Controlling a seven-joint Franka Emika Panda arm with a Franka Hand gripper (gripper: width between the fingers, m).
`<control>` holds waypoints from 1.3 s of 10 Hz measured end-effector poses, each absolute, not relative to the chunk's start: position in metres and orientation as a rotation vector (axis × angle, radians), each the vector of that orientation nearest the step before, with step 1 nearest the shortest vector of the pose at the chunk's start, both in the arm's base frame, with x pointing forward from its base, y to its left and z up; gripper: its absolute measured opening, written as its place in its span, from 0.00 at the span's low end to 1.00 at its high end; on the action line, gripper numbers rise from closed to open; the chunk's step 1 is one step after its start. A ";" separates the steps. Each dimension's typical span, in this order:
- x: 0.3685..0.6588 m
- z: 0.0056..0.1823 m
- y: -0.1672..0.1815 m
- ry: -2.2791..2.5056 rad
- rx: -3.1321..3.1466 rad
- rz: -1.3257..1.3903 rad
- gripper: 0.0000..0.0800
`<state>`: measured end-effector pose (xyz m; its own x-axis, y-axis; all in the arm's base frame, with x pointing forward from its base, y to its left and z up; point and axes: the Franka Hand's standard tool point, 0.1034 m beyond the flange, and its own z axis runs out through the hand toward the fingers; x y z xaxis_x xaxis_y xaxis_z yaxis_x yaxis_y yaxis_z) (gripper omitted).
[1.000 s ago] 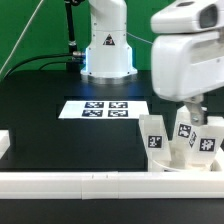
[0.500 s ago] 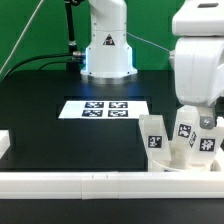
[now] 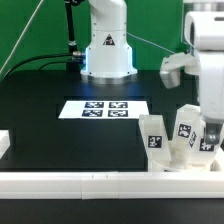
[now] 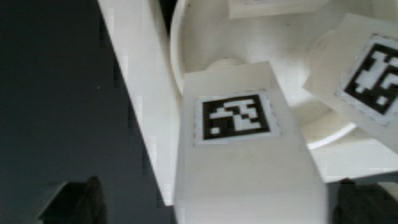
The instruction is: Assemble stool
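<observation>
While the marker board [image 3: 106,109] lies mid-table, all the stool parts sit together by the table's front edge at the exterior view's right: legs [image 3: 153,133] standing on the seat disc [image 3: 186,160] against the rail [image 3: 90,182]. Legs are already joined to the seat. My fingers [image 3: 214,130] hang spread apart around one leg, holding nothing.

Marker board [image 3: 105,108] flat on black table [image 3: 60,140], white rail [image 3: 80,182] in front
</observation>
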<state>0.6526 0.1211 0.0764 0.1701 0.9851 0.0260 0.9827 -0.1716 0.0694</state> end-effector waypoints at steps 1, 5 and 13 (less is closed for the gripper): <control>0.652 0.076 0.120 1.989 2.384 0.097 0.81; 0.650 0.074 0.118 1.840 2.511 0.089 0.58; 0.661 0.072 0.106 0.550 3.165 0.135 0.42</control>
